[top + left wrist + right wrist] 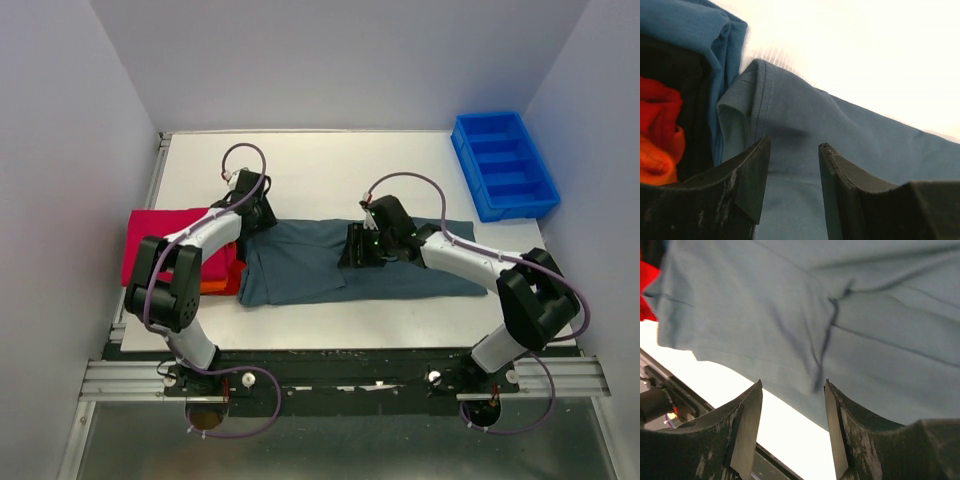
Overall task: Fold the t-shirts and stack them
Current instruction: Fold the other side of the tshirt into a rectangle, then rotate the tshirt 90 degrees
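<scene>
While both end effectors stand spread and hold nothing, the grey shirt [350, 262] lies across the middle of the counter [330, 165]. Its left end is just beside the crimson shirt [165, 235] and orange shirt [222, 285] at the left edge. The left end effector [262, 216] hovers at the hem, the right end effector [358, 247] over mid-cloth. Risk: a shallow pinch may catch only one layer and skew the fold. Dragging leftward may disturb the neighbouring shirts.

Probably a robotics lab: plain pale walls [330, 60] enclose the white table [330, 160] on three sides; a metal rail [120, 378] borders its near edge.
</scene>
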You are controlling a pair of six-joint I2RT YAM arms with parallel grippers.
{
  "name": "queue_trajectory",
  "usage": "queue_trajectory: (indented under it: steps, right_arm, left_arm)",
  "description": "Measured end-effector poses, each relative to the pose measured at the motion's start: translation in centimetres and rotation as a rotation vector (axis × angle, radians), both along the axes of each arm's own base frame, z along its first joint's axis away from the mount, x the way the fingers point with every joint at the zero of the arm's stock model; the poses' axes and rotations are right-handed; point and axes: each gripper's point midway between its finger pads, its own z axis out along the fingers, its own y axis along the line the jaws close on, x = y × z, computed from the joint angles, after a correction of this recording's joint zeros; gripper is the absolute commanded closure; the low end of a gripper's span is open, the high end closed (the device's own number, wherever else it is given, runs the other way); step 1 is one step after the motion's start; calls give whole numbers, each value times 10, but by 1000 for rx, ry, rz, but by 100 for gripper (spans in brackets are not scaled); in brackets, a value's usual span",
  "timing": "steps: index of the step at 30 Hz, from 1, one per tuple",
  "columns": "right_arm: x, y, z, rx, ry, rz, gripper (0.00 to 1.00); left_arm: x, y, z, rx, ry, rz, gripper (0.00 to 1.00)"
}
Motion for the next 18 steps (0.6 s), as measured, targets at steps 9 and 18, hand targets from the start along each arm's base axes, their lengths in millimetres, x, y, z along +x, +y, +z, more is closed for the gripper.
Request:
queue_trajectory:
  steps: [9, 18]
  right_arm:
    - [12, 73, 26, 121, -58, 144, 56]
    - [-1, 42, 16, 20, -100, 63, 99]
  left_arm:
    - [-13, -11, 47, 7, -124, -16, 42]
    - [-87, -7, 39, 8, -135, -49, 100]
